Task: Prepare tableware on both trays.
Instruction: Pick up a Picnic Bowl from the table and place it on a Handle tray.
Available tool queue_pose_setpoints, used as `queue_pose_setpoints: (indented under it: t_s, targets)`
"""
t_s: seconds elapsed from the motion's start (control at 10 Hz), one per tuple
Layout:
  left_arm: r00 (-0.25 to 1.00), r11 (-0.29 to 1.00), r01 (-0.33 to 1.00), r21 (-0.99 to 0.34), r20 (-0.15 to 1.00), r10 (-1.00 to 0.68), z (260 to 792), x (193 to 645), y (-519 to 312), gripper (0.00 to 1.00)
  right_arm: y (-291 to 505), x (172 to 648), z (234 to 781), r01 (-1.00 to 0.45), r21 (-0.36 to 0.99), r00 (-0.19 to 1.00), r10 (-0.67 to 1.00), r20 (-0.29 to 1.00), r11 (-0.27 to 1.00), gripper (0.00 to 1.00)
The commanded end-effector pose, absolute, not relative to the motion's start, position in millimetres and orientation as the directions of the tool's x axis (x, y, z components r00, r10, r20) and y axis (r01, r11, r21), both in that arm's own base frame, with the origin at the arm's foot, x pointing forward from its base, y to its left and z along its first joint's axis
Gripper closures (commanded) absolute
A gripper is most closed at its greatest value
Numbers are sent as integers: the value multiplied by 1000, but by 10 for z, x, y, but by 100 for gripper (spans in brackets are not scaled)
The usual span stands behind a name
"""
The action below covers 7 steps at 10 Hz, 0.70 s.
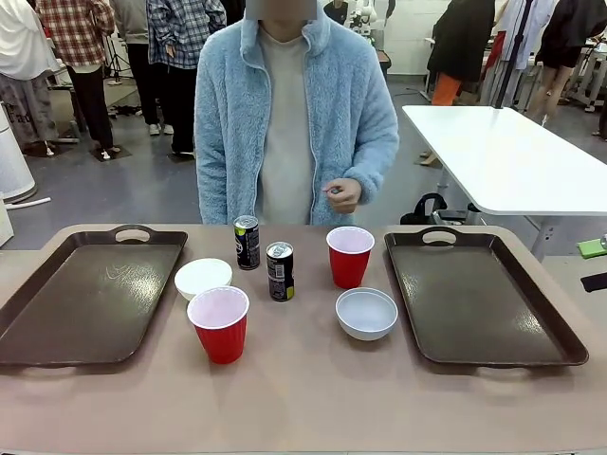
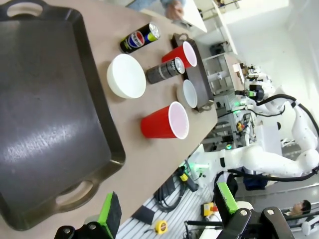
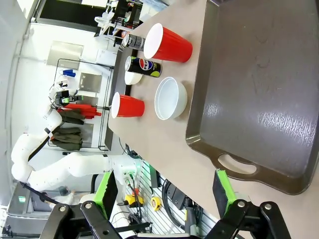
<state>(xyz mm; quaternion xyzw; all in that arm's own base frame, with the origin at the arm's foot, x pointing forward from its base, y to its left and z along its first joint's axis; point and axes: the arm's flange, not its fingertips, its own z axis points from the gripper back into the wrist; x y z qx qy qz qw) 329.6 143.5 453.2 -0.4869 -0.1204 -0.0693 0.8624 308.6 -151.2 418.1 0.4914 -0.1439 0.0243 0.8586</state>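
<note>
Two dark brown trays lie on the table, the left tray and the right tray, both bare. Between them stand two red cups, two white bowls and two dark cans. My left gripper hangs open off the table's near edge, beside the left tray. My right gripper is open too, off the near edge by the right tray. Nothing is between either pair of fingers.
A person in a light blue fleece stands at the far side, one hand held above the table edge. A white table stands behind at the right. Other people stand farther back.
</note>
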Motion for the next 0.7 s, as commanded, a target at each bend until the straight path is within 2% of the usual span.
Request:
queue_pose_setpoints:
  t_s: [0.0,0.1,0.4,0.5,0.6]
  targets:
    - [961,516,237,-823,275,-2,4532,3296,1436,0,-1512,3100,4175,-190,842,956,-99,275,505,0]
    - [974,608,194,-770,226,-24,4687,3356,1379,0,-1512,3100,4175,-190,842,956,-99,275,505,0]
    - [970,830,229,-508,192,-150,5561,3618,712,0,-1512,3100,4175,-190,842,956,-99,275,505,0]
    - [969,852,246,-463,114,-218,5700,3790,432,0,-1512,3100,4175,-190,842,956,-99,275,505,0]
    - [976,892,213,-400,46,-213,5738,4030,236,0,-1512,3100,4175,-190,842,956,-99,275,505,0]
